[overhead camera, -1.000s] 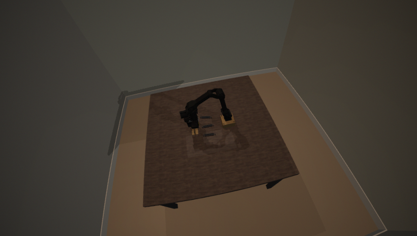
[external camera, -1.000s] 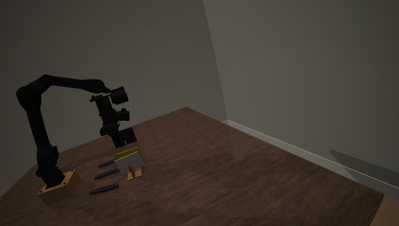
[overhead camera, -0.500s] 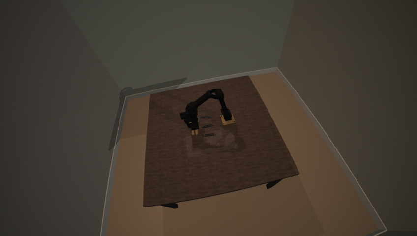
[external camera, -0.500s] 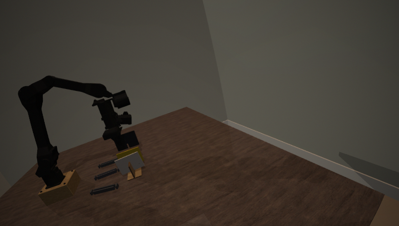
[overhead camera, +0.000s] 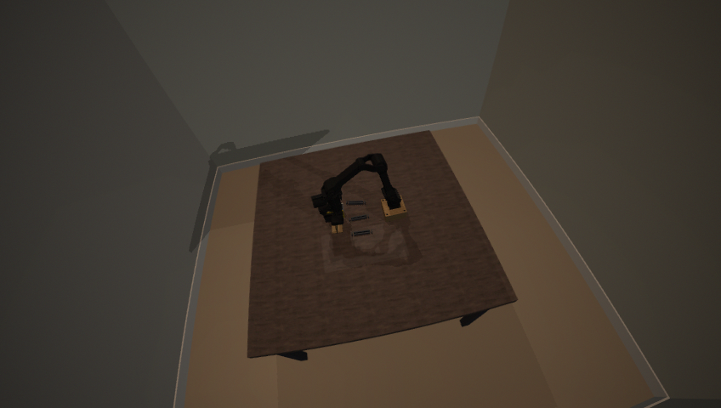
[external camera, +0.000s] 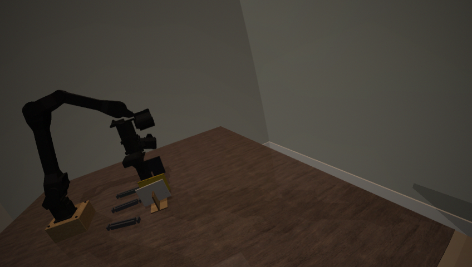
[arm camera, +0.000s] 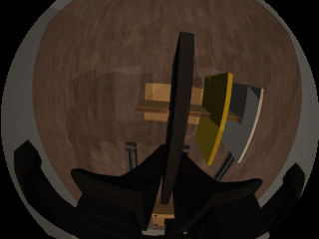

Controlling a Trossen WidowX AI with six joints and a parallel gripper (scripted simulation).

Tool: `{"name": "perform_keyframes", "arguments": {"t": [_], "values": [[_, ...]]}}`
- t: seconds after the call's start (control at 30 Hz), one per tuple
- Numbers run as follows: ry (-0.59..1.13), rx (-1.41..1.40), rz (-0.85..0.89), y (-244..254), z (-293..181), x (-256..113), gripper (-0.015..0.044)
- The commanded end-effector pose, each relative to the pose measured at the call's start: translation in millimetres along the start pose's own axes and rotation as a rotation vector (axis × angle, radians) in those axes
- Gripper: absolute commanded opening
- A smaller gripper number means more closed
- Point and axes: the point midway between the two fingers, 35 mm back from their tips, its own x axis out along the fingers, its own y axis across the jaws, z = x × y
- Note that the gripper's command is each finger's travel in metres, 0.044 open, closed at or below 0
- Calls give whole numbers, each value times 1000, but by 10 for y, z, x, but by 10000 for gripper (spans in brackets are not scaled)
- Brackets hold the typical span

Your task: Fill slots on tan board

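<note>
Tan standing board (overhead camera: 337, 229) (external camera: 155, 200) (arm camera: 152, 108): upright on its flat foot, left of centre in the exterior view, beyond the holders from the arm; foot keeps the slots facing up.
White board (external camera: 158, 190) (arm camera: 244, 124): crosswise at the near end; appears seated.
Yellow board (overhead camera: 329, 212) (external camera: 167, 183) (arm camera: 215, 100): crosswise just beyond the white; also appears seated, both leaving the far end free.
Black board (overhead camera: 329, 220) (external camera: 155, 165) (arm camera: 181, 100): upright, crosswise, notch down; held above the tan board's far part, presumably so notch and slot can meet.
Gripper (overhead camera: 334, 211) (external camera: 143, 177) (arm camera: 167, 149): fingers pinching the black board by its arm-side part, leaving the notch unobstructed.
Holders: near (overhead camera: 355, 202) (external camera: 123, 223) (arm camera: 225, 166), middle (overhead camera: 359, 218) (external camera: 126, 205) (arm camera: 185, 148), far (overhead camera: 361, 233) (external camera: 127, 193) (arm camera: 131, 156); parallel, no board seen standing in any.
Slot beneath: hidden; exact alignment cannot be told.
Likely step: last insertion; straight descent, then release and withdrawal.
Risk: slight twist could catch the notch edge or tip the tan board.
</note>
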Motion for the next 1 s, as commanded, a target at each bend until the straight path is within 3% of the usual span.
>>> {"name": "perform_keyframes", "arguments": {"t": [0.0,0.97], "values": [[3,-3,2,3,-8,31,0],[3,-3,2,3,-7,202,0]]}}
